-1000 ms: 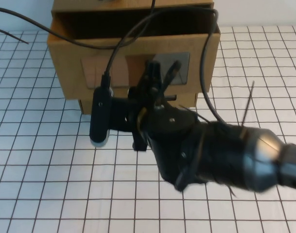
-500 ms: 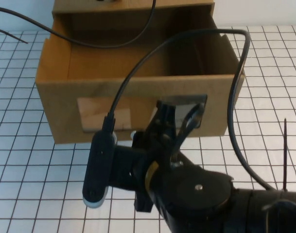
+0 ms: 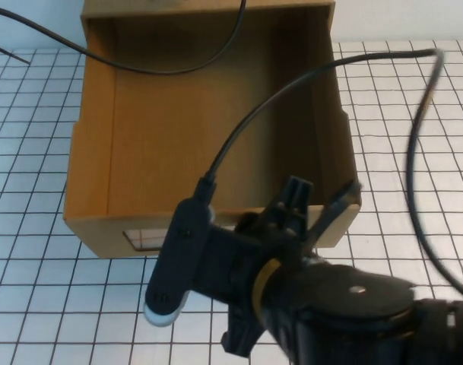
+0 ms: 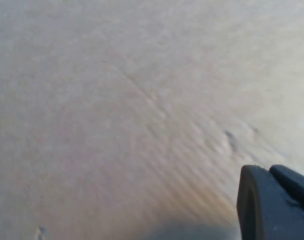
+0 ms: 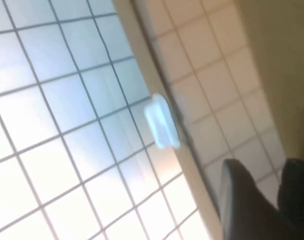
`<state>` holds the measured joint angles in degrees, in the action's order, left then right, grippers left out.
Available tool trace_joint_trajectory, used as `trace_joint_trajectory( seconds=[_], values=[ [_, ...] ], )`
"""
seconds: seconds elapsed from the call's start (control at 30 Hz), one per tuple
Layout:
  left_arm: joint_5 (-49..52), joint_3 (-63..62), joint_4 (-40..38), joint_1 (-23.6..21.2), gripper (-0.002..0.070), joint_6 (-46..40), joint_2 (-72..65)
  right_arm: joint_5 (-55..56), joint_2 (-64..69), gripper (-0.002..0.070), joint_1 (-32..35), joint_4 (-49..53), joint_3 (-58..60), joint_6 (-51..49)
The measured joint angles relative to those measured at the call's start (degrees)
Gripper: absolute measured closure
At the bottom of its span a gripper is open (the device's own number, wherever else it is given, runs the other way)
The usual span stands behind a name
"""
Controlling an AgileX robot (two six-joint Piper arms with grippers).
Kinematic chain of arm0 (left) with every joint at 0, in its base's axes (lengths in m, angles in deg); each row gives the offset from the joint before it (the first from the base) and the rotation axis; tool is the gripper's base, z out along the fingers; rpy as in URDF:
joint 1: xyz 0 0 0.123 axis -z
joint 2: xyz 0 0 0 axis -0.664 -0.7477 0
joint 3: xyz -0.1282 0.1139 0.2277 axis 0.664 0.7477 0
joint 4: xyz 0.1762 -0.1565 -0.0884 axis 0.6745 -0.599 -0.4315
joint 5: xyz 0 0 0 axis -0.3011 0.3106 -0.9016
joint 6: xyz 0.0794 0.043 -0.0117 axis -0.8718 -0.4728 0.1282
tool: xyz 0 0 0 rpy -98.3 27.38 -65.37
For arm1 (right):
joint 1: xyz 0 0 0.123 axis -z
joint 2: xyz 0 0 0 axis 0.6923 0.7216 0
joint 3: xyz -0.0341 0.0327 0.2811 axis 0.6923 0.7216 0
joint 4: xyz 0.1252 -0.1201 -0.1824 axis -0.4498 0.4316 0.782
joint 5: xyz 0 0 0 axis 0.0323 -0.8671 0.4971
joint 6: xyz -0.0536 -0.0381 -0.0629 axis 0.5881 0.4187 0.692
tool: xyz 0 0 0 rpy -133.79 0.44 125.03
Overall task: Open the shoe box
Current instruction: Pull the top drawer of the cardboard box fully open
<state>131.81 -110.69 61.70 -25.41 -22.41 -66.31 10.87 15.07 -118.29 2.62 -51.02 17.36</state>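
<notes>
Shoe box [image 3: 178, 129]: one, mid-bench [image 3: 33, 304], interior exposed, bare grid on both sides. Right end effector [image 3: 322, 201] spread at its near right edge. Left end effector [image 4: 274, 200] close against cardboard, state unreadable.

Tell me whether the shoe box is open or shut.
Open: the shoe box shows its bare cardboard inside from above. The right gripper hovers open at its near rim; the left gripper sits close against cardboard.

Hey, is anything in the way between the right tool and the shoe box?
Nothing visible. The right tool, fingers apart, sits right at the shoe box front wall, near its right corner. The left tool shows only in its wrist view, close against cardboard.
</notes>
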Motion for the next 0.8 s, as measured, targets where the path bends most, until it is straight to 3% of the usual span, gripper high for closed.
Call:
trace_joint_trajectory(
  seconds=[0.17, 0.4, 0.63, 0.8],
  values=[
    [1.9, 0.0, -0.5, 0.0, 0.0677, -0.7, 3.3, -2.3, -4.4, 0.0526, 0.0, -3.1, 0.0, -1.8],
    [4.7, 0.1, -0.9, 0.0, 0.0677, -2.9, 9.9, -4.5, -12.3, 0.0659, 2.6, -3.5, -0.2, -5.0],
    [4.1, 8.4, 2.4, 0.0, 0.0677, -4.3, 21.0, -7.4, -16.8, 0.0686, 18.0, -7.2, -2.2, -2.1],
    [-7.1, 26.2, 7.1, 0.0, 0.0677, -4.3, 34.5, -6.4, -20.6, 0.0687, 34.0, -20.5, -2.3, 5.7]
  ],
)
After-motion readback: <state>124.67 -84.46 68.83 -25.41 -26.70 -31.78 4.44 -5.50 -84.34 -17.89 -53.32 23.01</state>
